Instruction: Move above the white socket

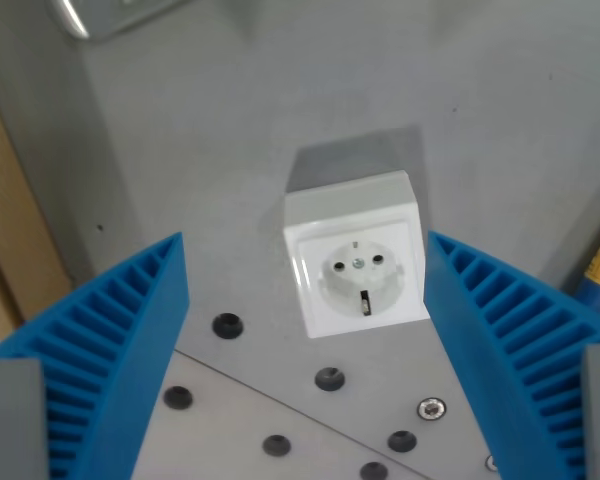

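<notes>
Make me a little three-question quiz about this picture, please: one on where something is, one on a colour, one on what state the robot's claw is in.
1. Where is the socket?
A. Between the two fingers
B. Outside the finger on the wrist view's left
C. Behind the cardboard

2. What colour are the fingers?
A. Red
B. Blue
C. Green

3. How is the gripper?
A. Shut on the socket
B. Shut on nothing
C. Open, holding nothing

Answers: 1 A, the socket sits in the gap between them. 2 B, both ribbed fingers are blue. 3 C, the fingers stand wide apart and grip nothing.
</notes>
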